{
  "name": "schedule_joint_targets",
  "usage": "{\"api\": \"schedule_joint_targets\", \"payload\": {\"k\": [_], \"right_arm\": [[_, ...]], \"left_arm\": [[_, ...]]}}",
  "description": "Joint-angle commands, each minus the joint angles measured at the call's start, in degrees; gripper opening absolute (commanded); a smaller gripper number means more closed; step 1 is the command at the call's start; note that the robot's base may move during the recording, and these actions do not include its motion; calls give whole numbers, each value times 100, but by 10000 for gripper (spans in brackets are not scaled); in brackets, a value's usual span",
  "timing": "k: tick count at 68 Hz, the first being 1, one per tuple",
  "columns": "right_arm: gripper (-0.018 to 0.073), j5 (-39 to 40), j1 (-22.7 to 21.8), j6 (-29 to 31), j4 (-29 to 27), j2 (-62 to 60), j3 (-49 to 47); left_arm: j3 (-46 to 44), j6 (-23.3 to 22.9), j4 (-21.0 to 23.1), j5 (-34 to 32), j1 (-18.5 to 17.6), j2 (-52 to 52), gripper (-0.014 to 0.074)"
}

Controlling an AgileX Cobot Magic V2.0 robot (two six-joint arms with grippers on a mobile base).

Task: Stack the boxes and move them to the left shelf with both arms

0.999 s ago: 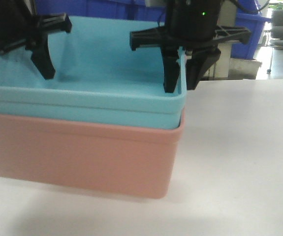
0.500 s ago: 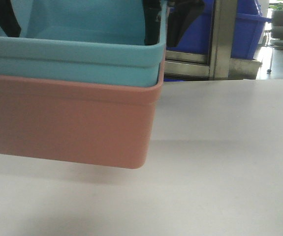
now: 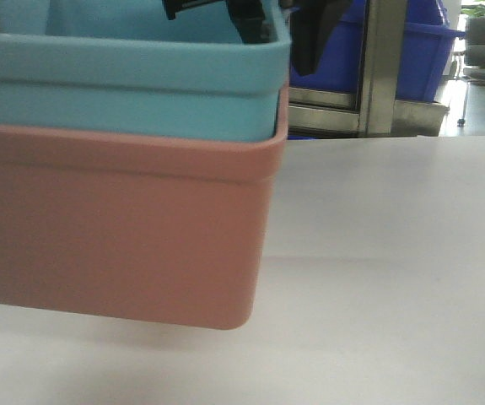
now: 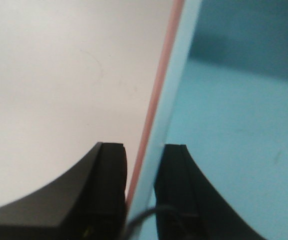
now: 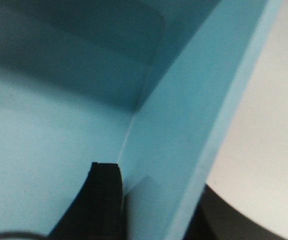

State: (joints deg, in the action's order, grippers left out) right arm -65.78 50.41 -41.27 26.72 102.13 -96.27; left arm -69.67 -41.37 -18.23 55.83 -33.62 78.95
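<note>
Shows the turquoise bin (image 3: 124,93) nested inside the salmon pink bin (image 3: 115,228), with its rim standing just above the pink rim. Appears to hang a little above the white bench (image 3: 394,253), judging by the soft shadow under the salmon pink bin's bottom corner.

Grips one side wall of the salmon pink bin with the left hand (image 4: 142,150). Has the hand narrowed to the thickness of the two walls, one dark finger pressed outside against the pink rim and the other inside against the turquoise wall.

Grips the opposite side wall with the right hand (image 5: 156,177), close to an inner corner of the turquoise bin. Puts one finger flat against the turquoise wall inside and the other outside below the rim, likewise closed on the wall.

Leaves the bench bare and white to the right of the salmon pink bin. Behind the salmon pink bin, past the bench edge, has dark blue bins (image 3: 428,59) and an upright steel post (image 3: 381,67).
</note>
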Motion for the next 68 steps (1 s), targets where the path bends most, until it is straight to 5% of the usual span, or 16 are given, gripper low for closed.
{"api": "schedule_joint_targets", "payload": {"k": [1,68], "right_arm": [[55,1092,243,-358,116,-384,-233],[55,1253,525,-358,143,-385,-233]], "left_arm": [[-256,-24,548,-912,-355,-294,-8],[-256,-120,422,-1113,-353,-156,-10]]}}
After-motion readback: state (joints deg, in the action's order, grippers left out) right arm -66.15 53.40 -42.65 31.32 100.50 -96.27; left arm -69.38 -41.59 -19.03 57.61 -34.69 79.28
